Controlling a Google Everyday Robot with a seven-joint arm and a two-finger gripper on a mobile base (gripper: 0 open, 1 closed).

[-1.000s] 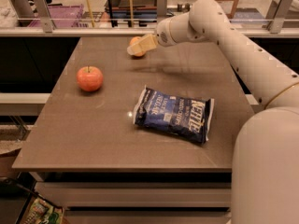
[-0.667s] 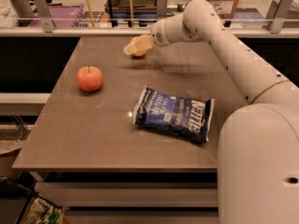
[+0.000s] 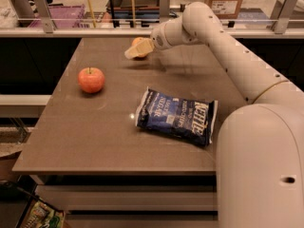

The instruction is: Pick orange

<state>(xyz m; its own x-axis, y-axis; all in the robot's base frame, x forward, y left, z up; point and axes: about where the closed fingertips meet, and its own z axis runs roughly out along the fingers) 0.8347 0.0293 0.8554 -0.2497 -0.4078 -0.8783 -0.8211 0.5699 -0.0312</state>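
Sitting on the left of the brown table (image 3: 80,137): a red apple (image 3: 91,80) with a stem. To its right, near the far edge, is the orange (image 3: 139,42), partly masked by the gripper (image 3: 135,51), which sits right at the fruit and overlaps it. Can't tell if the claw is spread or clamped on it. A blue Kettle chip bag (image 3: 175,116) lies flat, nearer and centre-right, well apart from both fruits. The arm (image 3: 228,46) reaches in from the right.

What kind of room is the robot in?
Probably a lab or office test area, not a home: a cardboard box and a purple crate sit behind a metal rail, and the plain table holds an apple, a chip bag and the orange. The gripper is at the orange, near the table's far side.
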